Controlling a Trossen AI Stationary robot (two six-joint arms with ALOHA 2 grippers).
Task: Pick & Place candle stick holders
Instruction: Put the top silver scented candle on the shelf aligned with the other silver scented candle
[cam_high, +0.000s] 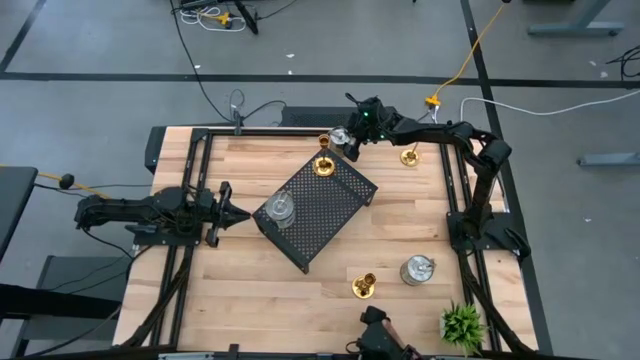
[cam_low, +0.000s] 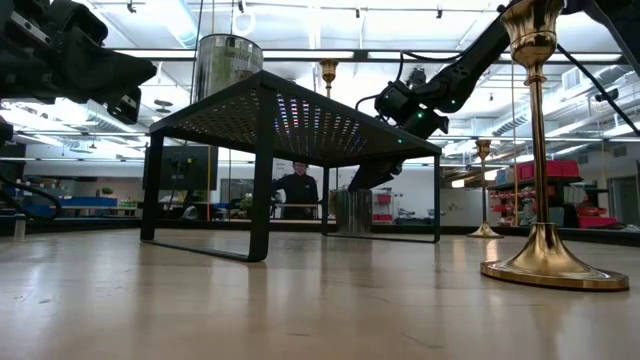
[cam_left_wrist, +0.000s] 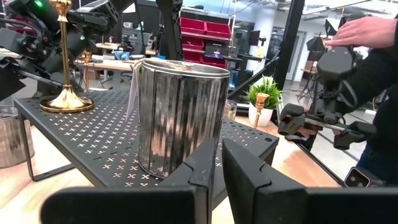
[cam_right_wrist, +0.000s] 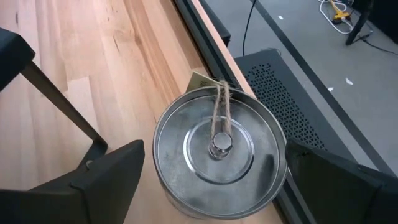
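Hovering at the table's far edge, right gripper (cam_right_wrist: 211, 180) fingers apart around a silver holder (cam_right_wrist: 219, 152), black tray (cam_high: 330, 205) beside, left gripper (cam_high: 238, 213) fingers together near the tray's silver holder (cam_high: 281, 210), gold holder (cam_high: 324, 163) on the tray.

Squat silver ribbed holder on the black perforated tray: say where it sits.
High view: the squat silver ribbed holder stands on the black perforated tray's left corner, just ahead of the shut left gripper.

Bright even overhead lighting, soft shadows, ceiling strip glare, blurred near foreground
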